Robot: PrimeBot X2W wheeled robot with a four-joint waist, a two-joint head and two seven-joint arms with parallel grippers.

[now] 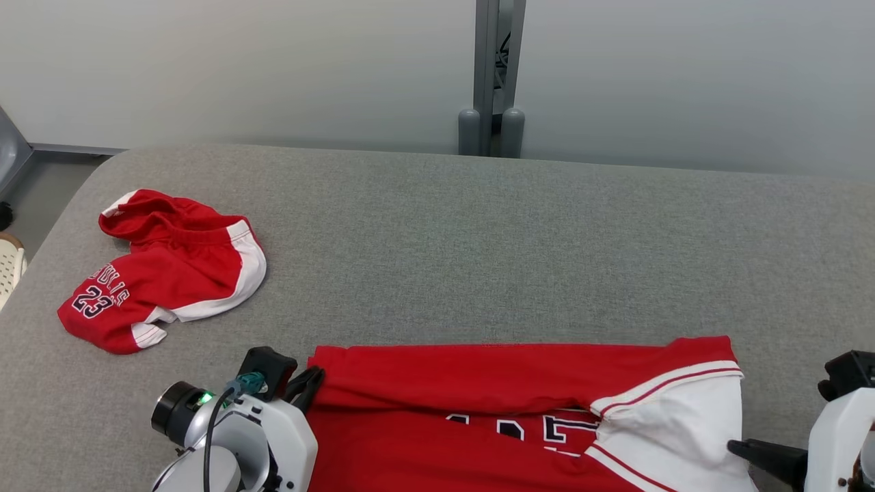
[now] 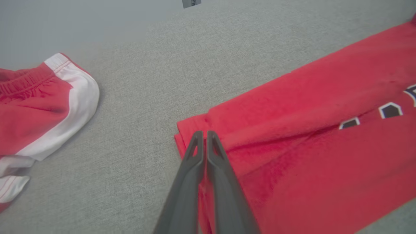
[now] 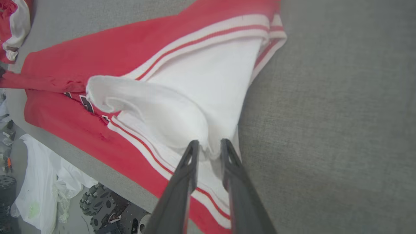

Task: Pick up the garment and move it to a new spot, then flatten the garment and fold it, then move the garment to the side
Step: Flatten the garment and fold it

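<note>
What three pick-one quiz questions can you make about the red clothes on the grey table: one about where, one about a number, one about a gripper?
1. Where do the shorts lie?
A. On the table's far left
B. On top of the jersey
C. On the floor

2. Which number is on the shorts?
A. 7
B. 23
C. 10

3. How are the left gripper's fingers?
A. Spread wide
B. Around the shorts
C. Closed together

Answers:
1. A: the shorts sit on the table at its far left, apart from the jersey.
2. B: dark digits 23 show on one leg.
3. C: the left gripper has its two fingers pressed together on the jersey's left edge.
</note>
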